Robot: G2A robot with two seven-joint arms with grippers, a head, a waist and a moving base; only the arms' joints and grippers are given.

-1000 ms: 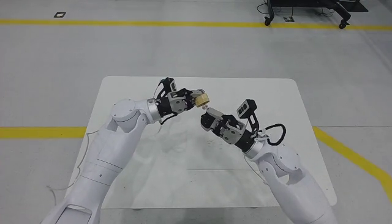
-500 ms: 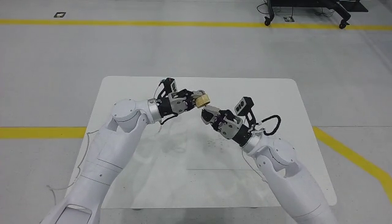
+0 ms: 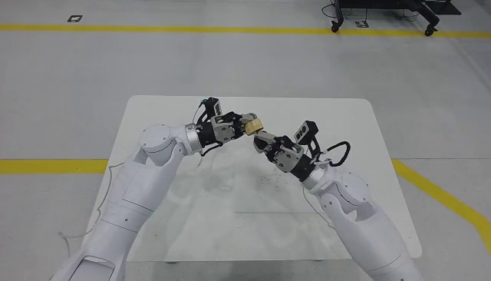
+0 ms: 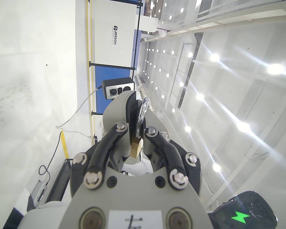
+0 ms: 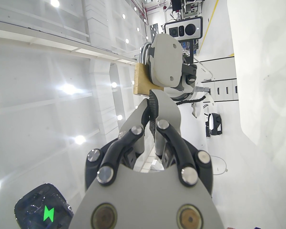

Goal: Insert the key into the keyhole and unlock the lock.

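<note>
Lock (image 5: 140,79) held up over the white surface (image 3: 353,127), with the unlocking not yet done: my left claw (image 3: 242,123) pinches the brass body from both sides, and the steel shackle (image 5: 143,51) points away from my right claw (image 5: 154,97).

That right claw is pressed together. Its tips sit just below the lock's flat underside, touching it or very nearly; I cannot tell which. Whatever the pads pinch is hidden between them, so I cannot make out the key itself.

By my reading, the pickups are done on both sides. The lock is gripped and presented, and the right claw is lined up at the face where the keyhole should be. Whether the key has started into the keyhole I cannot say. The shackle looks still seated in the body, so the turn and the release are left to do.

Seen from above, the right claw's tips lie just beside the lock, and the left claw grips it from the opposite side. What remains, I judge, is a straight, gentle push along the lock's length, then a twist.
</note>
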